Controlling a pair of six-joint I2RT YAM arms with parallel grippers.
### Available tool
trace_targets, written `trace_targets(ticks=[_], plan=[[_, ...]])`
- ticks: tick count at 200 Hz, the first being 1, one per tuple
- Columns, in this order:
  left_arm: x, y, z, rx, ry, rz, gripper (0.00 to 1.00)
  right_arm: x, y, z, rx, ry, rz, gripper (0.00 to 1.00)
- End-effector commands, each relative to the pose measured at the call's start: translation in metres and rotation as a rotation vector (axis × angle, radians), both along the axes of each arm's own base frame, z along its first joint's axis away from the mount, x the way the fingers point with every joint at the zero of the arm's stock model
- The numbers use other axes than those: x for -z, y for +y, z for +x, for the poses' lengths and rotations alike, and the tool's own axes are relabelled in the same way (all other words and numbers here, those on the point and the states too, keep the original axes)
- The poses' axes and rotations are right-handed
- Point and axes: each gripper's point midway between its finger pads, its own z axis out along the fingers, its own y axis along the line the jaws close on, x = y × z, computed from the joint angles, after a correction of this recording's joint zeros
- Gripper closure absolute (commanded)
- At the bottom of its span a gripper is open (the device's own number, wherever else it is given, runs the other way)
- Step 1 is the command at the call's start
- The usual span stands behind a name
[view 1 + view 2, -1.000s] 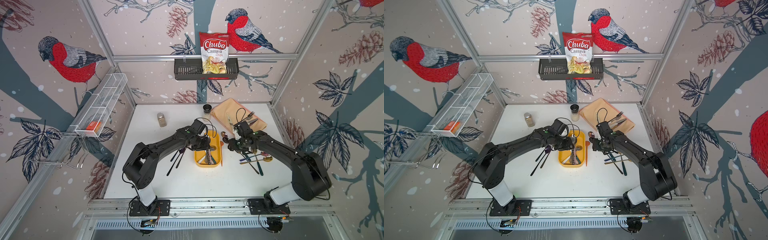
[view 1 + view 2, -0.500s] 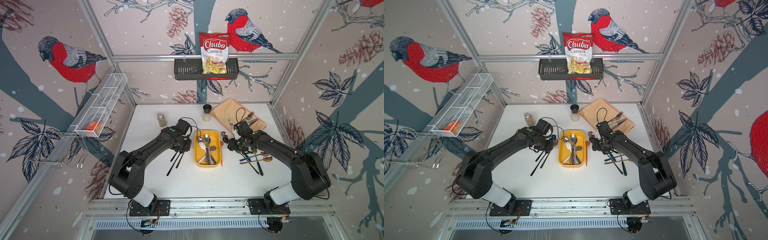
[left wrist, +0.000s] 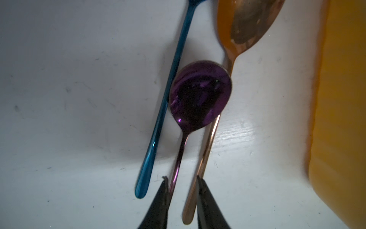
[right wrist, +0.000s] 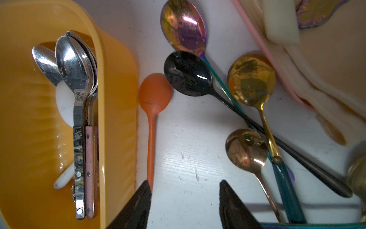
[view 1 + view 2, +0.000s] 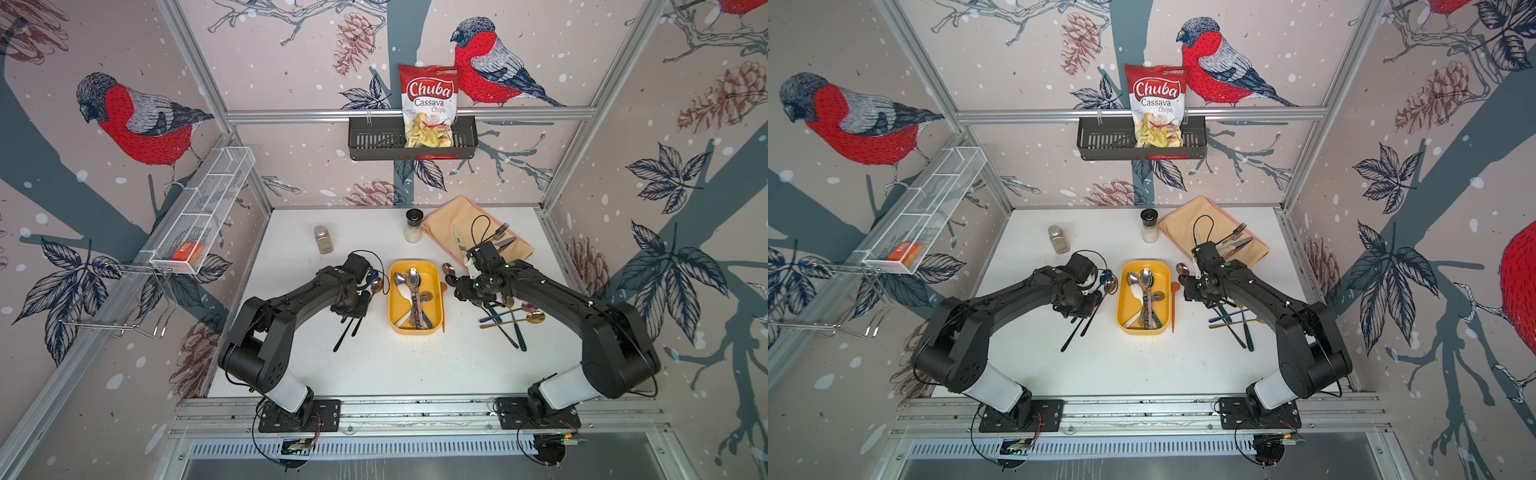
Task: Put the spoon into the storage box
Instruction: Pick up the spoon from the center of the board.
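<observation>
The yellow storage box [image 5: 392, 299] lies mid-table and holds several spoons [image 5: 413, 278]. Left of it lie a purple spoon [image 3: 200, 95], a blue spoon [image 3: 168, 95] and a rose-gold spoon [image 3: 247, 25]. My left gripper [image 3: 182, 183] is low over them, narrowly open. The purple and rose-gold handles run between its fingertips, each against one tip. My right gripper [image 4: 184, 184] stands open over bare table right of the box [image 4: 116, 79]. An orange spoon [image 4: 154, 93] lies along the box wall, its handle at one fingertip. Black [image 4: 188, 73], iridescent [image 4: 183, 25] and gold [image 4: 251, 79] spoons lie beyond.
Two spice jars [image 5: 323, 239] [image 5: 414, 226] stand at the back. A peach cloth [image 5: 457, 224] with a fork and knife lies back right. More cutlery [image 5: 511, 320] is piled under the right arm. A dark wall basket [image 5: 374, 141] holds a chips bag. A white wire basket [image 5: 199, 216] hangs on the left wall.
My left arm has swung from over the storage box to the spoons on its left, and its jaws have narrowed. The right arm has not moved.
</observation>
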Motion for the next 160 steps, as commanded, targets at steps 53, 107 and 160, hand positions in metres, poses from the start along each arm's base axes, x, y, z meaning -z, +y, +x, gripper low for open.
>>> trace_targets(ticks=[53, 107, 160], plan=[[0.014, 0.007, 0.005, -0.003, 0.011, 0.041, 0.72, 0.000, -0.001, 0.001, 0.001, -0.006, -0.003, 0.43], [0.025, 0.003, -0.002, 0.008, 0.058, 0.024, 0.73, 0.001, -0.002, 0.000, 0.001, -0.003, -0.004, 0.43], [0.031, 0.002, -0.008, 0.007, 0.089, 0.017, 0.79, 0.001, -0.002, 0.000, 0.003, -0.004, -0.005, 0.43]])
